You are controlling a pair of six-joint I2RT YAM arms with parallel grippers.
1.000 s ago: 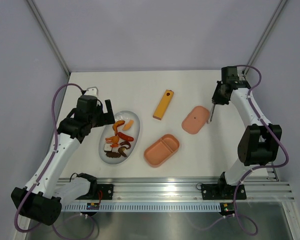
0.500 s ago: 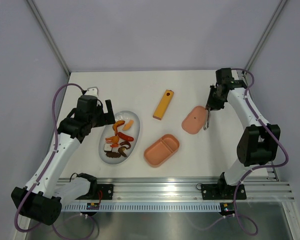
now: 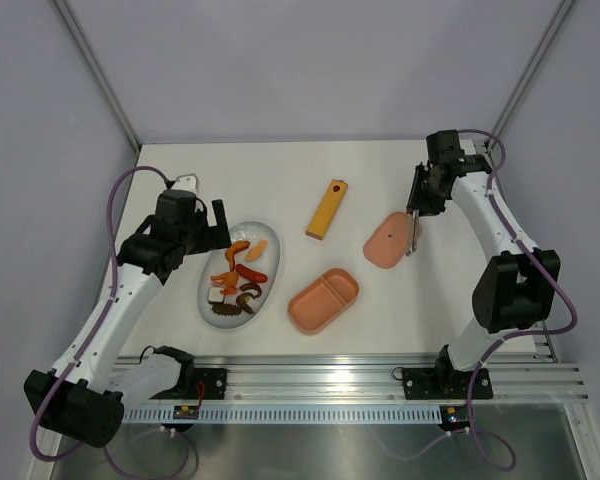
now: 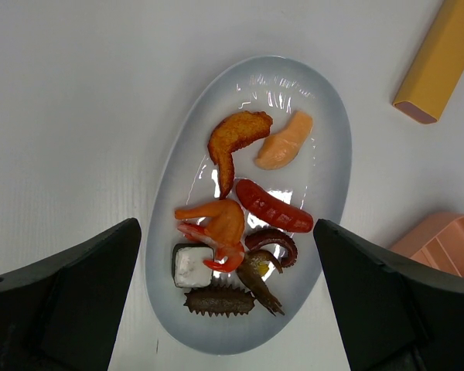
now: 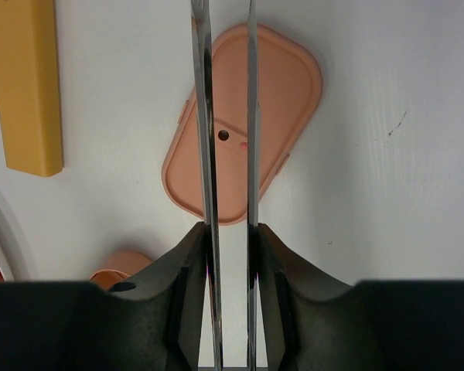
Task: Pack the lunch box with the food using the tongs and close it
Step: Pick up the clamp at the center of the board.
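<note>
My right gripper (image 5: 230,232) is shut on the silvery tongs (image 5: 203,116), one finger pressed on each arm, and the arms stand slightly apart. In the top view the tongs (image 3: 414,232) hang over the right edge of the pink lid (image 3: 388,241). The open lunch box (image 3: 323,300) lies empty near the table's front centre. The food (image 4: 240,224) sits on a white oval plate (image 4: 325,139): shrimp, a red sausage, brown curls and a dark-and-white cube. My left gripper (image 4: 226,263) hovers open above that plate with nothing between its fingers.
A yellow-orange flat bar (image 3: 326,209) with a hole lies behind the lunch box, between plate and lid. The lid (image 5: 278,93) lies flat below the tongs, its centre dot showing. The table's right edge is close to the right arm.
The right arm carried the tongs left and forward, from beside the lid to over its right edge. The tong arms spread a little. The left arm stayed still.
</note>
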